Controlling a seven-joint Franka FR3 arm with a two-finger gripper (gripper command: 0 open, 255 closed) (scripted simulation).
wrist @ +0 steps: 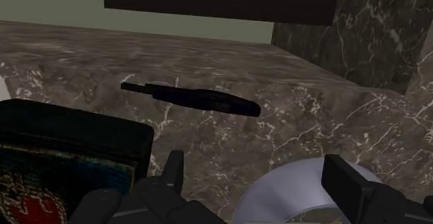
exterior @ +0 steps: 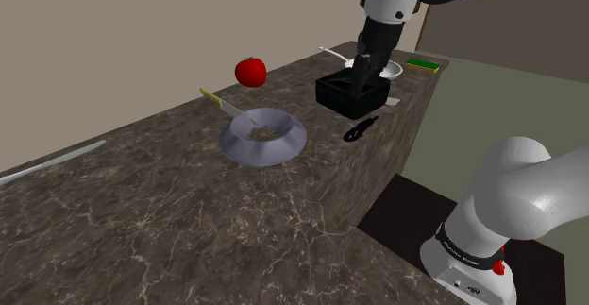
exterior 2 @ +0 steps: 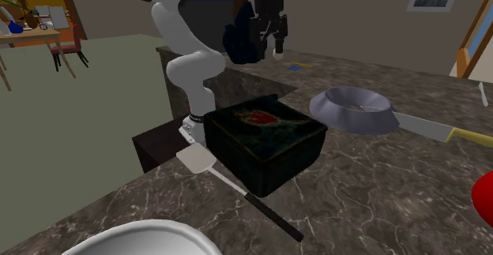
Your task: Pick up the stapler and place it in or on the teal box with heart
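The stapler (exterior: 361, 128) is a long dark thing lying flat near the counter's edge, just in front of the box in the shoulder view. In the wrist view the stapler (wrist: 194, 98) lies ahead of the fingers, untouched. The box (exterior 2: 265, 139) is dark with a red heart on its lid; in the shoulder view the box (exterior: 354, 91) looks black. My gripper (exterior: 361, 82) hangs beside the box, open and holding nothing. From the wrist, the gripper (wrist: 260, 188) has its fingers wide apart, with the box (wrist: 69, 167) beside one of them.
A grey bowl (exterior: 264, 135) stands mid-counter, with a yellow-handled knife (exterior: 222, 102) and a red apple (exterior: 250, 70) behind it. A white pan (exterior: 385, 67) and a green sponge (exterior: 425, 64) lie beyond the box. A spatula (exterior 2: 197, 161) rests against the box. The counter drops off past the stapler.
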